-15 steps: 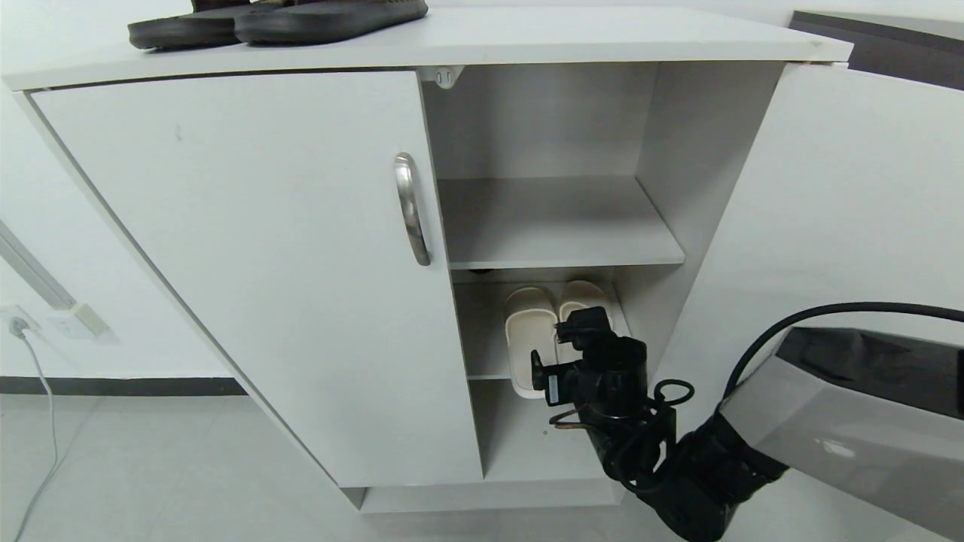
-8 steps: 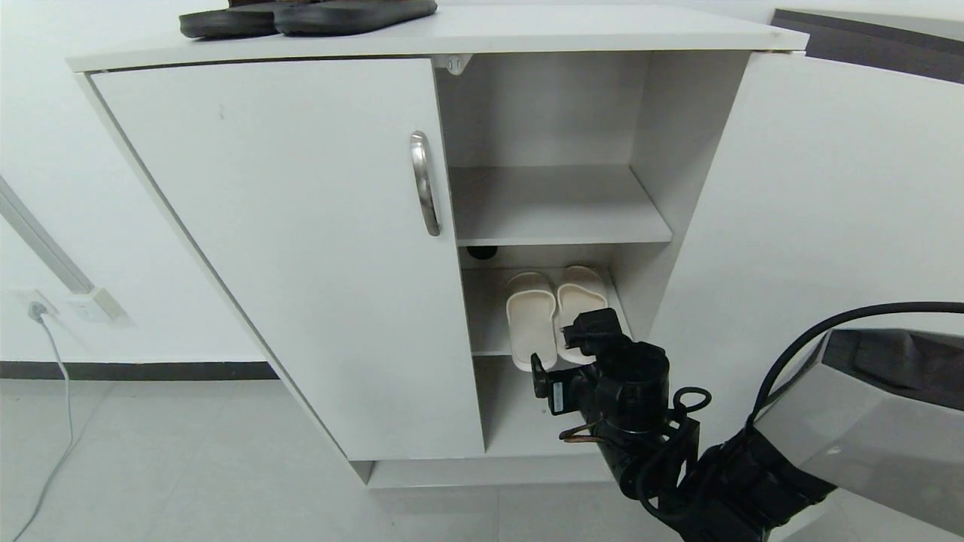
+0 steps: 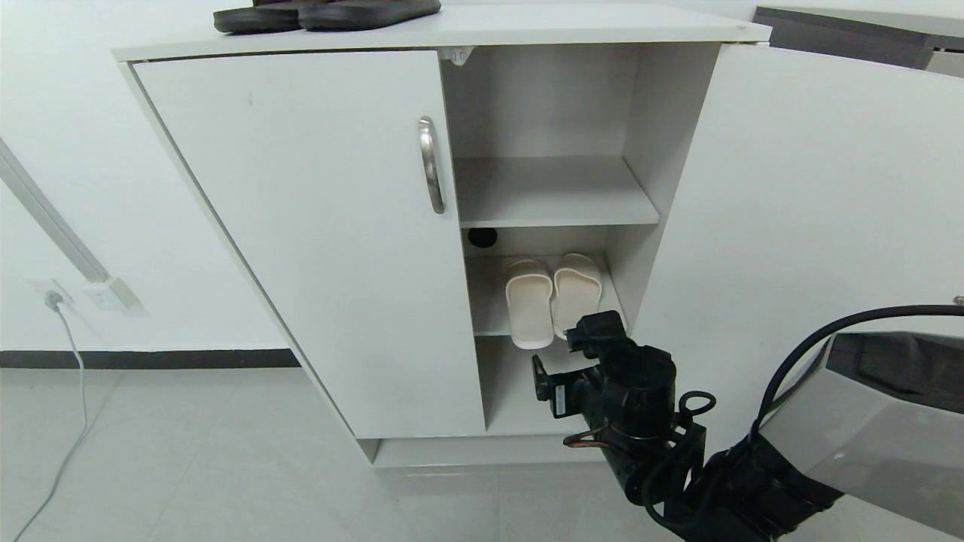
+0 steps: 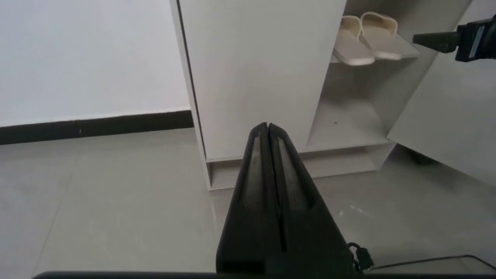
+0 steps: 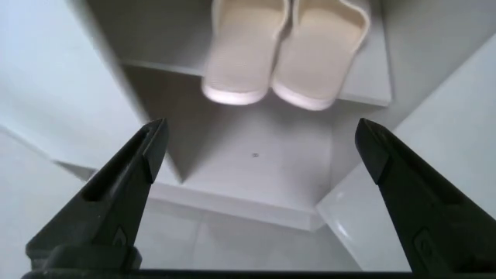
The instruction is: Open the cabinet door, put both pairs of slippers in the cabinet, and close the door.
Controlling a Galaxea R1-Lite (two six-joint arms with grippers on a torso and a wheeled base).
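The cream slippers (image 3: 553, 297) lie side by side on the middle shelf (image 3: 486, 301) of the cabinet (image 3: 452, 30), in its open right-hand half, with their near ends reaching just past the shelf's front edge. In the head view the pair sits at about 11 o'clock from the right hand (image 5: 261, 128), near it but not touching. That hand is in front of the compartment below the slippers. Its two fingers (image 5: 116, 201) are spread wide apart and nothing is between them.

The dark slippers (image 3: 327, 13) rest on top of the cabinet, toward its left end, far off at 11 o'clock from the right hand. The upper shelf (image 3: 553, 192) is at 12 o'clock from the cream pair. The right door (image 3: 813, 196) is swung wide open at 3 o'clock from the cream pair. The left door (image 3: 316, 226) is shut at 9 o'clock, its metal handle (image 3: 431, 165) upright along the inner edge.

The left hand (image 4: 267, 136) is well back from the cabinet, above the floor (image 4: 116, 201). Its fingers are pressed together, gripping nothing.
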